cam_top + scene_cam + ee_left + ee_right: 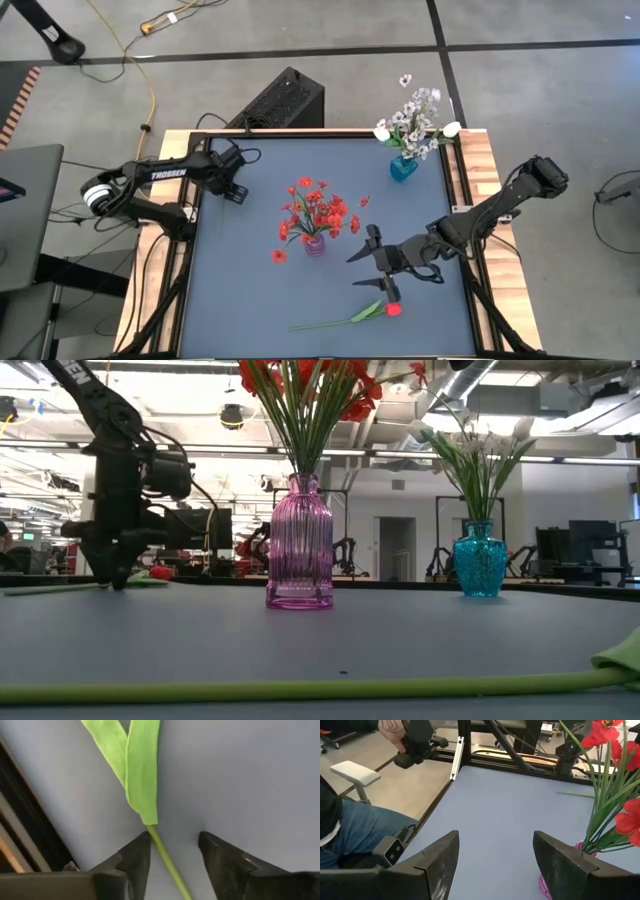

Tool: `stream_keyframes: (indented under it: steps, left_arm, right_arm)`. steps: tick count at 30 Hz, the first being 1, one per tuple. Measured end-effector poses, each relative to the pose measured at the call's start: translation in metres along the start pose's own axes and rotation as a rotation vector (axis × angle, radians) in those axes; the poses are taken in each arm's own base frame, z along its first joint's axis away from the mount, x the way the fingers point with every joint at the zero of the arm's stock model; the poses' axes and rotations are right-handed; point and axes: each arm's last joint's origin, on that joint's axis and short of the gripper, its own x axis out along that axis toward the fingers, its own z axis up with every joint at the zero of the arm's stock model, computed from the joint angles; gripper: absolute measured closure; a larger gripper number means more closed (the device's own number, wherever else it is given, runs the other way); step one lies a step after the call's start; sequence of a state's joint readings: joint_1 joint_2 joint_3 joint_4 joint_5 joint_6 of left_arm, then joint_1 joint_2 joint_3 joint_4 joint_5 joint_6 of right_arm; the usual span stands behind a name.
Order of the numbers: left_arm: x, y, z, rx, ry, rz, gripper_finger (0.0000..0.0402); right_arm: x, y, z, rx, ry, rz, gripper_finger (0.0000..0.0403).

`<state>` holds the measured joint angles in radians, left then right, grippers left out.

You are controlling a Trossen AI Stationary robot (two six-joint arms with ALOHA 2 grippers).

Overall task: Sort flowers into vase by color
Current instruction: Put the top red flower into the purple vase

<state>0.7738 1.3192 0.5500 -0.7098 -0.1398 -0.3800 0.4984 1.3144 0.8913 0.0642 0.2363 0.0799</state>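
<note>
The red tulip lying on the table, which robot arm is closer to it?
Right. The right end effector hovers just beside the red tulip; the left end effector is across the table, around a green stem.

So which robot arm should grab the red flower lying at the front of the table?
Probably the right. Its open pincer hovers right beside the loose red flower, while the left pincer is across the table, open around a green stem. The purple vase of reds stands close by.
</note>
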Motion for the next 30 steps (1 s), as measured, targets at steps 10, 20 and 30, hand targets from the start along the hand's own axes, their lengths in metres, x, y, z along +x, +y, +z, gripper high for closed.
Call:
stream_keyframes:
  steps: [10, 20, 30]
  left_arm:
    - [-0.003, -0.008, 0.007, 0.055, -0.014, -0.017, 0.0380]
    - [-0.039, -0.011, 0.021, 0.087, -0.259, -0.199, 0.0401]
    - [-0.136, -0.005, 0.016, 0.110, -0.879, -0.722, 0.0401]
  right_arm:
    - [0.000, 0.002, 0.000, 0.037, -0.002, 0.008, 0.0121]
    - [-0.002, 0.007, -0.001, 0.044, 0.001, 0.026, 0.0121]
    - [-0.003, 0.011, -0.001, 0.042, -0.002, 0.039, 0.0121]
